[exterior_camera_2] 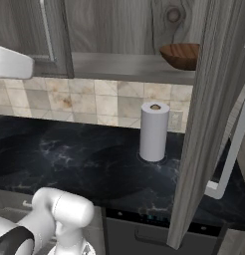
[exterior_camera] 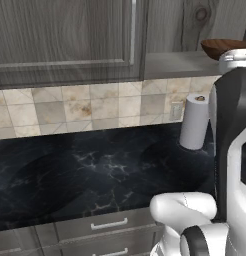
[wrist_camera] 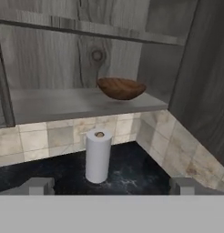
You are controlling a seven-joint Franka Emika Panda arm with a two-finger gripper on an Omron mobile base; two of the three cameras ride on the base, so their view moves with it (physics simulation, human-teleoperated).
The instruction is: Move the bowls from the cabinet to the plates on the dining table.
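Note:
A dark brown wooden bowl [wrist_camera: 120,88] sits upright on the grey shelf [wrist_camera: 63,104] of the open cabinet [exterior_camera_2: 124,30], near the shelf's right end. The bowl [exterior_camera_2: 182,55] is beside the swung-out cabinet door [exterior_camera_2: 209,114] in the right base view. In the left base view the bowl [exterior_camera: 222,47] peeks out above the arm. My gripper [wrist_camera: 111,186] is open, well short of the shelf and below the bowl. Nothing is between its fingertips [wrist_camera: 38,185]. The plates and the dining table are out of view.
A white paper towel roll [wrist_camera: 98,154] stands on the black marble-look counter [exterior_camera: 85,170] under the shelf, against the tiled backsplash [exterior_camera: 95,107]. The left cabinet door [exterior_camera: 65,35] is closed. The open door's bar handle [exterior_camera_2: 229,154] juts out on the right. Drawers [exterior_camera: 107,225] run below the counter.

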